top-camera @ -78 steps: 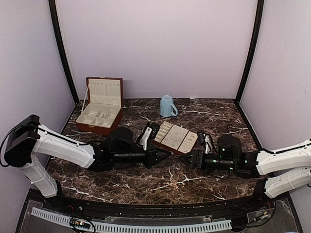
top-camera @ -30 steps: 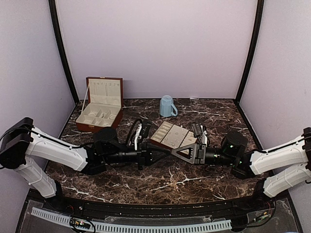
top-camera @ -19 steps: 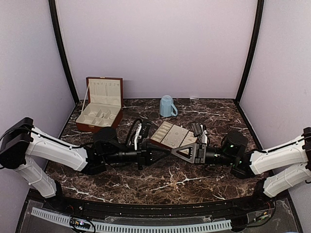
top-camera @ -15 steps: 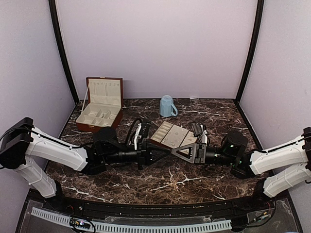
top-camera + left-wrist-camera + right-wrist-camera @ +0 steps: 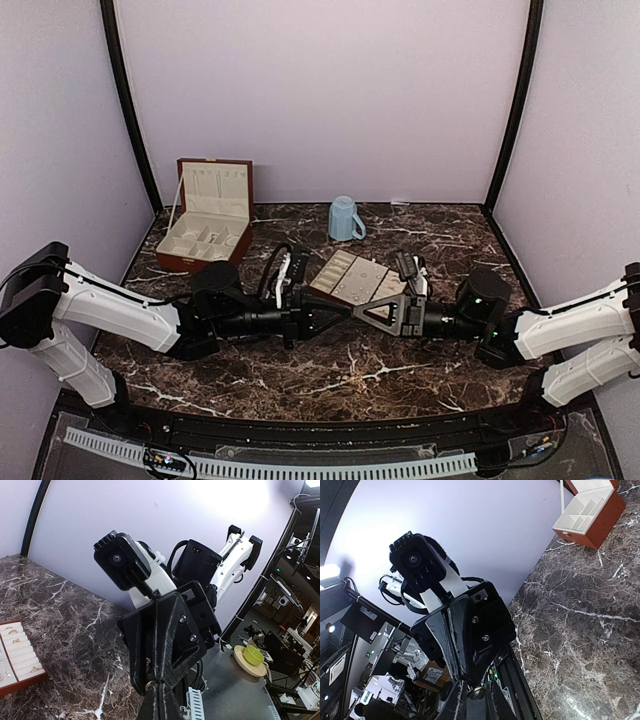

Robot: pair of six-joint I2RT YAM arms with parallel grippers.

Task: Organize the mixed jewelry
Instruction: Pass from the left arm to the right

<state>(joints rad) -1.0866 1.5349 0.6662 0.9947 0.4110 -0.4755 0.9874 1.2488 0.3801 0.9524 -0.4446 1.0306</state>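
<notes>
My two grippers meet tip to tip in mid-air just in front of the tray (image 5: 345,270). The left gripper (image 5: 343,312) is shut, with a small gold ring (image 5: 147,685) pinched at its tips. The right gripper (image 5: 354,311) faces it, and the ring (image 5: 476,692) sits between its two fingers (image 5: 460,700), which are slightly open. More of the mixed jewelry (image 5: 10,630) lies as tiny glinting pieces on the cream lining of the tray (image 5: 22,655).
A reddish-brown wooden box (image 5: 205,235) stands open at the back left, its cream compartments showing, and appears again in the right wrist view (image 5: 590,510). A light-blue mug (image 5: 345,218) stands behind the tray. Dark marble tabletop lies beneath both arms.
The grippers, apart at first, have come together tip to tip. Over the last second the arms have held still while the right jaws narrowed and then began to open.
</notes>
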